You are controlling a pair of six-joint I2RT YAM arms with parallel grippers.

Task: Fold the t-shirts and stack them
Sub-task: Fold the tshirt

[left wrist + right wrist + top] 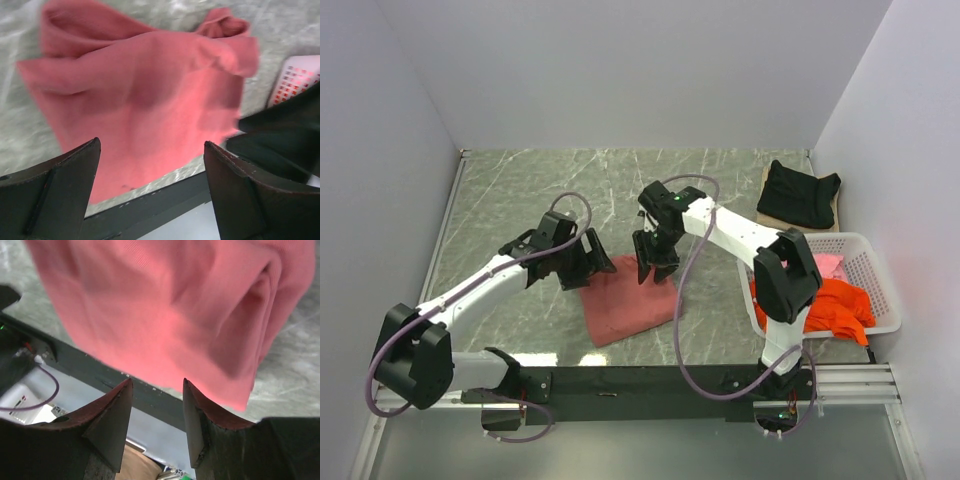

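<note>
The brick-red t-shirt (625, 305) lies partly folded on the table near the front edge; it also fills the left wrist view (145, 100) and the right wrist view (170, 305). My left gripper (588, 262) is open and empty just above the shirt's far left corner. My right gripper (655, 268) is partly closed and empty above its far right corner. A black t-shirt (800, 192) lies folded at the back right. An orange t-shirt (830, 308) and a pink one (828, 264) sit in the basket.
A white lattice basket (880, 290) stands at the right edge; it shows in the left wrist view (295, 80). A tan board (766, 212) lies under the black shirt. The black front rail (620, 380) runs along the near edge. Grey walls close three sides.
</note>
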